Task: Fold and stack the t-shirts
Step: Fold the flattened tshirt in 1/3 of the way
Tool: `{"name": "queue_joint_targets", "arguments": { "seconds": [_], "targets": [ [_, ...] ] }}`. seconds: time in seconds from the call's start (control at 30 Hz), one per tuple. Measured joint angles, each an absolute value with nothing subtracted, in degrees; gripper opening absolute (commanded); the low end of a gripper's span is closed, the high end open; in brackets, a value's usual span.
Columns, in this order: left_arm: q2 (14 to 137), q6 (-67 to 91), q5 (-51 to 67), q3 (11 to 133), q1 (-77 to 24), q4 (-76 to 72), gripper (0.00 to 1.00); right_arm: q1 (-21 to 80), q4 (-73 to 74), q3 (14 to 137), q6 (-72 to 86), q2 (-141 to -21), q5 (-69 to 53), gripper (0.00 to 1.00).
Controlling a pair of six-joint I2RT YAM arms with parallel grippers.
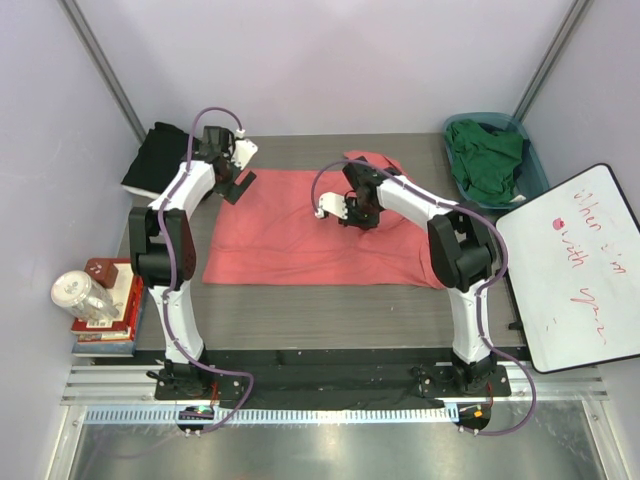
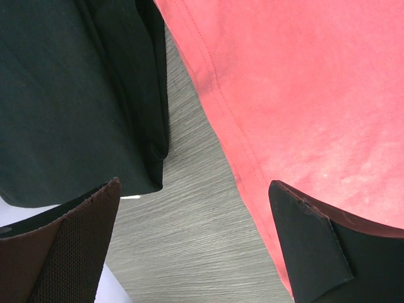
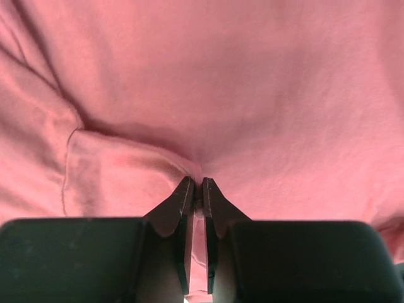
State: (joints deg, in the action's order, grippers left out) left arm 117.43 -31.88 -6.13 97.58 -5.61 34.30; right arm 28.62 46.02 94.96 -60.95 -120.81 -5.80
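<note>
Coral-pink t-shirt [image 1: 300, 235] spread flat on table [image 1: 300, 310], fold near its far middle pinched in right gripper [image 3: 197, 189]; left gripper [image 2: 194, 189] spread wide over the far-left edge, beside black t-shirt [image 1: 155, 160]

The coral-pink t-shirt [image 1: 300, 235] is one plain colour with hems stitched in the same pink; the black t-shirt [image 1: 155, 160] is plain; the dark green t-shirt [image 1: 487, 160] is plain too, against a teal basket [image 1: 487, 117]. The counter [image 1: 300, 310] is grey with fine wood-grain streaks; the whiteboard [image 1: 575, 265] is white with red writing; the arms [image 1: 178, 310] are white with black joints and purple cables [image 1: 181, 250].
</note>
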Motion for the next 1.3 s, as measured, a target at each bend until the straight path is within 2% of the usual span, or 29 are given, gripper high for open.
{"name": "queue_joint_targets", "arguments": {
  "seconds": [0.17,0.33,0.37,0.43,0.67,0.8,1.03,1.17,1.3],
  "targets": [
    [117.67,-31.68,-5.93,97.67,-5.61,34.3,1.0,29.15,42.98,95.22,-60.86,-120.81,-4.99,0.2],
    [118.8,-31.62,-5.91,98.72,-5.61,34.35,1.0,29.54,40.27,95.22,-60.45,-120.81,-3.88,0.45],
    [118.91,-31.62,-5.91,98.87,-5.61,34.39,1.0,29.63,39.79,95.22,-60.29,-120.81,-3.68,0.59],
    [119.13,-31.55,-5.91,99.2,-5.61,34.37,1.0,29.8,38.61,95.2,-59.88,-120.81,-3.16,0.62],
    [119.07,-32.16,-5.63,99.04,-5.61,34.09,1.0,29.98,31.18,91.37,-57.43,-120.36,0.78,0.66],
    [115.46,-37.39,-1.85,92.77,-5.63,32.34,1.0,28.82,28.49,86.41,-53.98,-117.34,2.63,0.63],
    [101.36,-52.93,8.1,78.56,-7.68,38.24,1.0,22.37,37.12,78.59,-54.59,-102.43,-3.42,0.61],
    [96.03,-60.01,11.03,74.15,-9.98,40.97,1.0,22.7,44.93,72.03,-57.91,-93.43,-6.0,0.59],
    [93.43,-65.69,11.33,67.68,-12.16,42.09,1.0,23.66,49.39,68.1,-59.59,-92.27,-7.81,0.54]
  ]
}}
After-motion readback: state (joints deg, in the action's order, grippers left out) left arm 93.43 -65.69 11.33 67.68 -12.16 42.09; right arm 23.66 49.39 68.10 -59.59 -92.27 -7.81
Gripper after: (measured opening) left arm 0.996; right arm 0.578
